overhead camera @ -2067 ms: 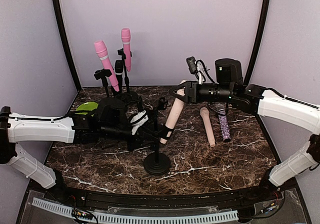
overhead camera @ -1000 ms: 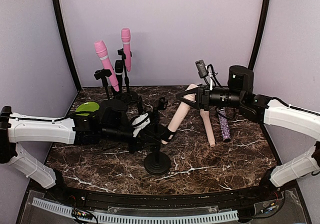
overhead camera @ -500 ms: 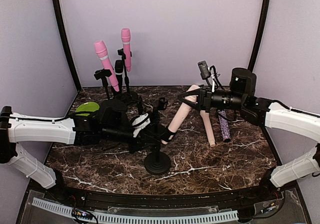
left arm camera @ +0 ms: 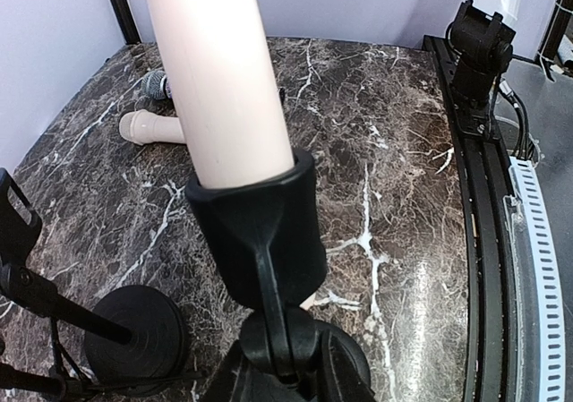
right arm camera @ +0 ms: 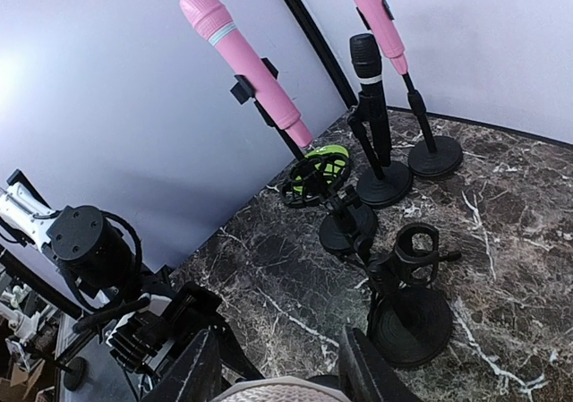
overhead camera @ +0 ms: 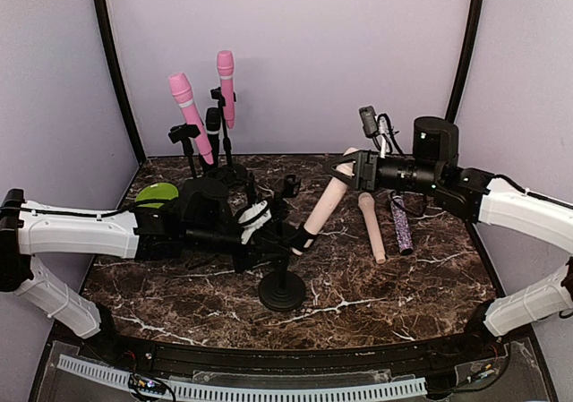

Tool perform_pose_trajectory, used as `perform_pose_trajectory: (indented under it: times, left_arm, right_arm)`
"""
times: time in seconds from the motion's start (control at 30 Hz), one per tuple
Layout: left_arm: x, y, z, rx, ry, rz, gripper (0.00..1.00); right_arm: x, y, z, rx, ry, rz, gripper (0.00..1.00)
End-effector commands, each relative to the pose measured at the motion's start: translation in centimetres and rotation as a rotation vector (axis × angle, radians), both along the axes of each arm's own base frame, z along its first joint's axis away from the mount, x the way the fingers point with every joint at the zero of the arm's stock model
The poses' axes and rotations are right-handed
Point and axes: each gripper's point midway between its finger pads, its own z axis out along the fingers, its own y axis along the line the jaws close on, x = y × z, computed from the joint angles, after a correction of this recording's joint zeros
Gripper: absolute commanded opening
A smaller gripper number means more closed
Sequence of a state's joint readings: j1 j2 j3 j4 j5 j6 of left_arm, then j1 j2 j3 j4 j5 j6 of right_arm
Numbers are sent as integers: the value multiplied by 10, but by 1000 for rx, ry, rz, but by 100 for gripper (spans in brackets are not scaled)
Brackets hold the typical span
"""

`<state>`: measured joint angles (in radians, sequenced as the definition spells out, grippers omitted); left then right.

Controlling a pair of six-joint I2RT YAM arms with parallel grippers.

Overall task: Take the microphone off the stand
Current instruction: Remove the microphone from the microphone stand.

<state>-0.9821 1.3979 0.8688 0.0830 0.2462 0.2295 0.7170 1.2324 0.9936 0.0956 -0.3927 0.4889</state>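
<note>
Beige microphone [overhead camera: 324, 201]: no legible text or brand.
Stand [overhead camera: 282, 293]: no readable marking.
Bench [overhead camera: 421, 277]: no lettering or numbers.

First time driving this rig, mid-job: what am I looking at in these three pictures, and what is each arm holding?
Two robot arms, each ending in a two-finger gripper. The wide picture looks down from above and behind them; the other two come from cameras on each wrist. The right gripper clamps the top of the beige microphone, which sits clipped in the stand; the left gripper appears to grip that stand below the clip. Two loose microphones lie on the marble table.
</note>
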Motion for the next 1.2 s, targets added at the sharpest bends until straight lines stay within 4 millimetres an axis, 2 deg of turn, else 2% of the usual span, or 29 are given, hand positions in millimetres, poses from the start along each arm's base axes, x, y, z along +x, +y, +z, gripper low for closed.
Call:
perform_pose_trajectory:
  times: [0.0, 0.17, 0.77, 1.0, 1.1, 1.17]
  left_arm:
    - [-19, 36, -71, 263, 116, 1, 0]
    - [-19, 36, -75, 280, 112, 6, 0]
    - [-15, 37, -78, 291, 108, 31, 0]
    - [6, 44, -79, 317, 86, 164, 0]
    - [22, 51, -82, 322, 85, 275, 0]
    - [28, 49, -81, 308, 106, 325, 0]
  right_arm:
    - [30, -28, 79, 175, -106, -171, 16]
    - [37, -33, 73, 172, -89, -201, 16]
    - [40, -62, 79, 182, -119, -279, 16]
    - [45, -90, 73, 39, -157, -426, 17]
    - [42, -90, 58, -44, -135, -403, 18]
    - [40, -84, 46, -86, -115, -366, 18]
